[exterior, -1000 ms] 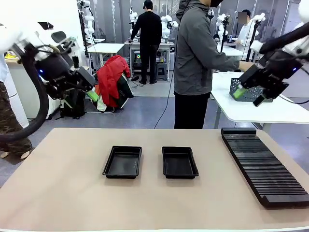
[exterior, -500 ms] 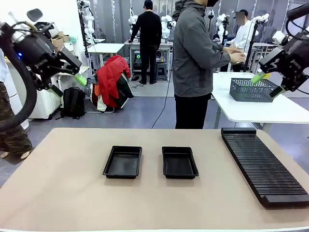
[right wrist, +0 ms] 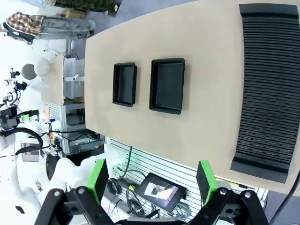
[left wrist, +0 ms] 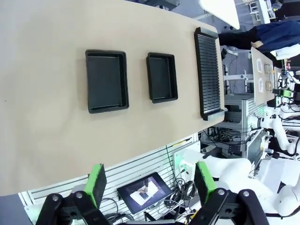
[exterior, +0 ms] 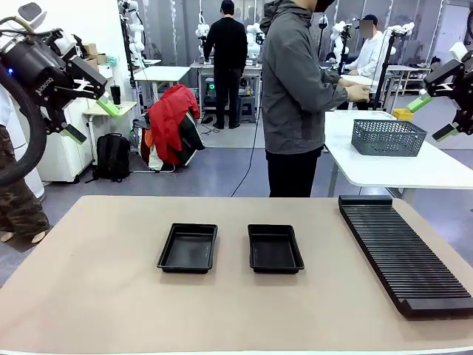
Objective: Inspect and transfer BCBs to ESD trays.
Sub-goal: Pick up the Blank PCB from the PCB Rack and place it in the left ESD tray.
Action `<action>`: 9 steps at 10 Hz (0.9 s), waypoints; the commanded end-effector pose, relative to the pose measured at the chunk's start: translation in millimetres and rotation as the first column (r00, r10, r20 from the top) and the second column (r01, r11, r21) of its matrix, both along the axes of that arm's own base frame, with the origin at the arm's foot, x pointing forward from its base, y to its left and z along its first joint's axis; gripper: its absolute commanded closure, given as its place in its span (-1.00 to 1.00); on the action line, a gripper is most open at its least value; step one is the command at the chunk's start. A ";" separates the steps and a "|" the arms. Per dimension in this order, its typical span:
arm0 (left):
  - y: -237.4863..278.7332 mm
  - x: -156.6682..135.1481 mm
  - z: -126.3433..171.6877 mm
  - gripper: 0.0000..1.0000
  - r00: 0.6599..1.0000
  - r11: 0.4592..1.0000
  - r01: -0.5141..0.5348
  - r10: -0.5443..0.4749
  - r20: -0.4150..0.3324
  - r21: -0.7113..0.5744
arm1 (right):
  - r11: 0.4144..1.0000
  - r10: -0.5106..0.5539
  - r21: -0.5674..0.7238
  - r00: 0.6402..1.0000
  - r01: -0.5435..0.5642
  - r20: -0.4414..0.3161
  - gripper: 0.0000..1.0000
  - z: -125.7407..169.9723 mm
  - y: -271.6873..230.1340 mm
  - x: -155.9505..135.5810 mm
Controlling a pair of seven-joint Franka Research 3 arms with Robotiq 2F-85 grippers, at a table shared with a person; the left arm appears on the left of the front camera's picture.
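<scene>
Two empty black ESD trays lie side by side mid-table, the left tray [exterior: 188,248] and the right tray [exterior: 275,248]. From above they appear again in the left wrist view [left wrist: 107,80] [left wrist: 162,77] and the right wrist view [right wrist: 124,84] [right wrist: 167,86]. My left gripper [exterior: 92,120] [left wrist: 151,180] hangs high over the table's left end, open and empty. High at the right edge, my right gripper [exterior: 432,118] [right wrist: 152,180] is open and empty too. The BCBs are out of view.
A long black ribbed rack [exterior: 403,251] [left wrist: 208,70] [right wrist: 269,89] lies along the table's right side. Beyond the far edge a person in a grey jacket [exterior: 295,96] faces a white side table holding a grey mesh basket [exterior: 388,137].
Both arms have risen and swung outward, the left gripper up and left, the right gripper up and right. The person's hands drew back toward the body.
</scene>
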State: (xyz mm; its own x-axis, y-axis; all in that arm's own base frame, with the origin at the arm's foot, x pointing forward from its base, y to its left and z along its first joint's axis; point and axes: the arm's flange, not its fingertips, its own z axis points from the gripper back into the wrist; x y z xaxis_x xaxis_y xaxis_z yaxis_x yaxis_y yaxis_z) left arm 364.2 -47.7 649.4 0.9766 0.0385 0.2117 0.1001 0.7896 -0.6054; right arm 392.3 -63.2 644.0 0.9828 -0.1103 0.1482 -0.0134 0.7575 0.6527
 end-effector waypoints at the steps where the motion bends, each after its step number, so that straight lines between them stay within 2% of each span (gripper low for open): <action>1: 3.9 5.6 6.8 -1.00 1.000 0.999 0.029 -0.029 0.008 -0.038 | 0.999 0.014 0.032 1.000 -0.014 0.001 -1.00 1.7 -9.9 2.1; 5: 9.9 15.9 18.2 -1.00 0.999 0.998 -0.047 0.047 0.007 -0.052 | 0.999 0.029 0.016 0.999 -0.029 0.021 -1.00 2.2 -16.3 1.5; 9: 11.3 19.3 18.5 -1.00 0.998 0.997 -0.066 0.067 0.006 -0.049 | 1.000 0.019 0.005 1.000 -0.019 0.008 -1.00 0.3 -20.8 6.2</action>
